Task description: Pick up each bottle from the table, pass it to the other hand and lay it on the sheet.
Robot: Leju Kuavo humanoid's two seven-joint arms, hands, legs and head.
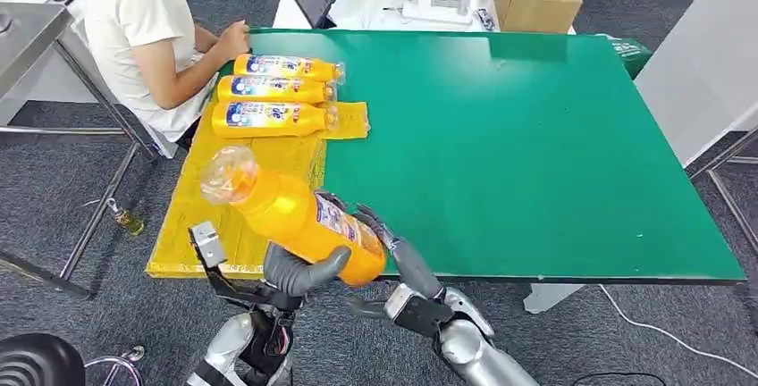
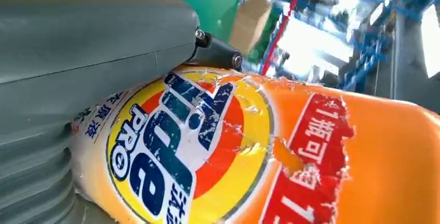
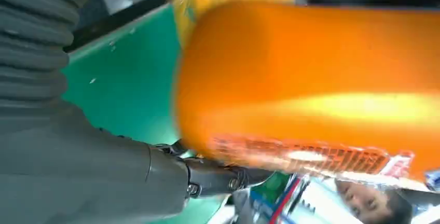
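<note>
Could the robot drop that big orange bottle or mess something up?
Maybe. The orange bottle is tilted between the left hand and right hand at the table edge; a slip could send it to the floor. Laid carelessly, it might roll into the three bottles on the yellow sheet.

Silver, rounded arm shells below, dark joints between them. Left hand (image 1: 299, 272) thick and grey, smooth matte thumb; right hand (image 1: 393, 247) with darker, slimmer fingers. Grey ribbed cover (image 3: 31, 42) at the wrist, small bright screws (image 2: 200, 35) on black knuckle links.
</note>
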